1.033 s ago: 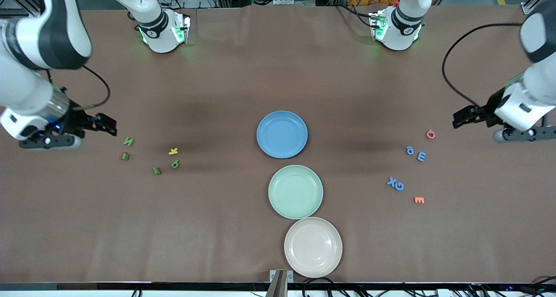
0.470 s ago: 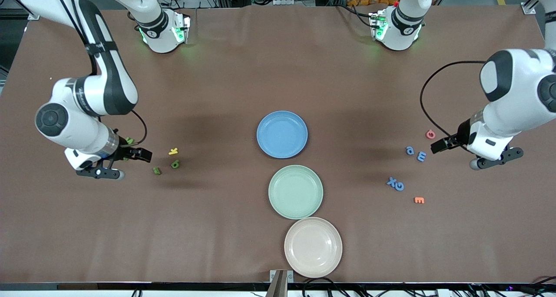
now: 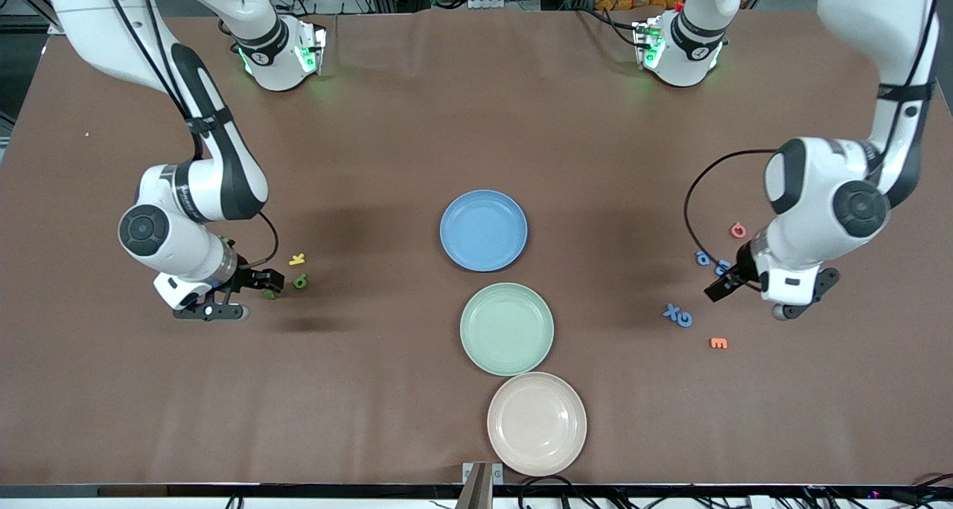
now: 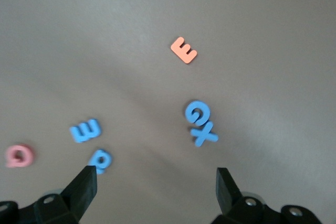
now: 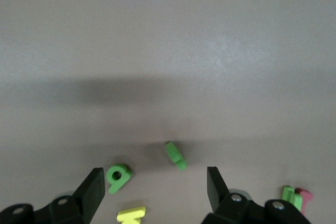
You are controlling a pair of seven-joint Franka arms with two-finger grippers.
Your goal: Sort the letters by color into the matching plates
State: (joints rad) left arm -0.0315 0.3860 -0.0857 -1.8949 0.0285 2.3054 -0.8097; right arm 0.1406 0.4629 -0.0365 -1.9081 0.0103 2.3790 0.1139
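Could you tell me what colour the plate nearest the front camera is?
Beige-pink; the plate shows best in the front view.

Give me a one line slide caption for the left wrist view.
Open left gripper above four blue letters, an orange E and a pink letter.

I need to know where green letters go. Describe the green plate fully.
The pale mint green plate is round, shallow and matte, like smooth plastic, with a low raised rim. It lies flat on the brown table and holds nothing. It sits between the blue plate, farther from the front camera, and the beige-pink plate, nearer; its rim looks to meet or almost meet each. No gripper is near it.
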